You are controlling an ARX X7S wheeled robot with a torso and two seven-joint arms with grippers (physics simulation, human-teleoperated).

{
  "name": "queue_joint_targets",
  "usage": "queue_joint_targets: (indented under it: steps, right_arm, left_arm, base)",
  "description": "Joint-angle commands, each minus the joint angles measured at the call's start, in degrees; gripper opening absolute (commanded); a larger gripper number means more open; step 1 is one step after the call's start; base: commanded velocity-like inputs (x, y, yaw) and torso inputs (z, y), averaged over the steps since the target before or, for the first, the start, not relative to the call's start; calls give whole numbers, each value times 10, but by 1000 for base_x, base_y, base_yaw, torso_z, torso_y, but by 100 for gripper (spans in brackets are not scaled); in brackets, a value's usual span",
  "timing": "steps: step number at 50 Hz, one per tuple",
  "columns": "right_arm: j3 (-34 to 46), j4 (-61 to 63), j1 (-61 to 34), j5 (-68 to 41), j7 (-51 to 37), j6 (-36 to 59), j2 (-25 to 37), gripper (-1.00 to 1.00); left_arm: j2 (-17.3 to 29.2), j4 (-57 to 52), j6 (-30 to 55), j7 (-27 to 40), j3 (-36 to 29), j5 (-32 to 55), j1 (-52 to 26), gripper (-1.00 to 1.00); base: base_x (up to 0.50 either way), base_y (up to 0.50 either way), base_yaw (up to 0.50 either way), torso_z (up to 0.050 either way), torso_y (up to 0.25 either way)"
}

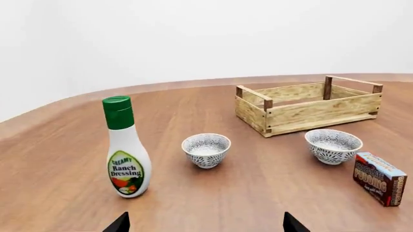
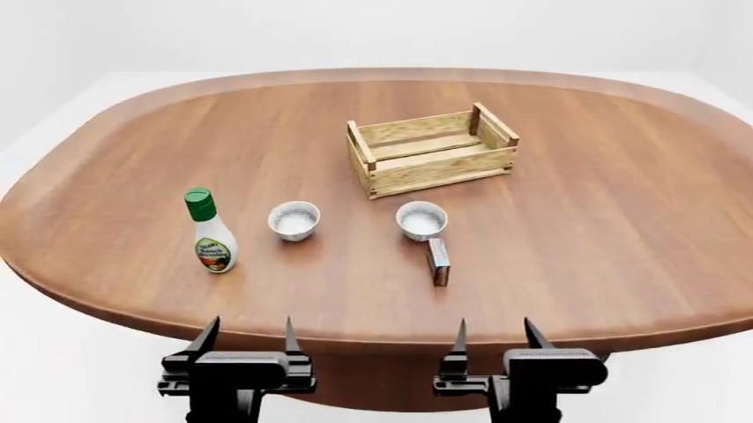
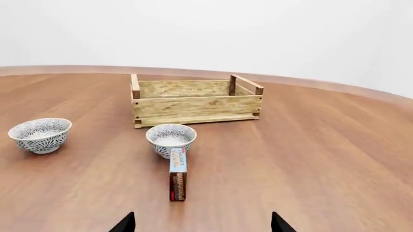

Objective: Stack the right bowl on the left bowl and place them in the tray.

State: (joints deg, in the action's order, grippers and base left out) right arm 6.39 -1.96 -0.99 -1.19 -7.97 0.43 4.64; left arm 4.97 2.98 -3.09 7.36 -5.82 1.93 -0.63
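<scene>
Two patterned bowls, the left bowl [image 2: 293, 220] and the right bowl [image 2: 421, 219], are set apart on the counter [image 2: 612, 220] before the tray [image 2: 431, 151]. Both the left claw [image 2: 250, 336] and the right claw [image 2: 495, 335] are held open and empty.

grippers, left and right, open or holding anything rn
Left gripper: open, holding nothing.
Right gripper: open, holding nothing.

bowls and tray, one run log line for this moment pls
left gripper open, empty | right gripper open, empty | left bowl, right bowl apart on table | tray empty | stacking not started
</scene>
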Motion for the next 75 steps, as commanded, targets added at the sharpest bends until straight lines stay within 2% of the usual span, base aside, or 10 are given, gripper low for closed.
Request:
queue_joint_targets:
  steps: [1,47,51,52,54,56,58,62,71,75]
  right_arm:
    - [7,-4,-3,-15,-5,-1,7,100]
    - [30,20,-8,-43,-42,37,28,100]
    - [19,189,-22,-90,-35,214,59,100]
    - [19,238,-35,-92,-35,258,72,100]
    - [4,301,-72,-120,-38,361,87,100]
    - [-29,373,-136,-163,-38,480,104,100]
    - [-46,394,-175,-184,-37,533,111,100]
    - [-58,419,-231,-198,-41,593,127,100]
    - [-64,421,-248,-200,-45,602,133,100]
    - [-70,417,-279,-218,-41,638,130,100]
  left_arm:
    - [7,5,-4,11,-10,4,-3,100]
    - [30,-14,23,37,-33,27,-5,100]
    - [49,-215,242,48,-21,56,-44,100]
    - [50,-219,276,49,-21,57,-45,100]
    - [58,-308,442,51,-1,100,-120,100]
    - [63,-348,530,51,10,124,-181,100]
    - [58,-362,631,50,35,158,-267,100]
    - [59,-344,645,48,40,163,-319,100]
    - [60,-355,652,48,38,171,-326,100]
    - [54,-358,703,47,50,191,-361,100]
  base:
    - [0,0,0,0,0]
    - [32,121,0,0,0]
    - [0,0,0,0,0]
    - [0,0,0,0,0]
    - [0,0,0,0,0]
    - [0,0,0,0,0]
    - [0,0,0,0,0]
    - [0,0,0,0,0]
    - [0,0,0,0,0]
    - [0,0,0,0,0]
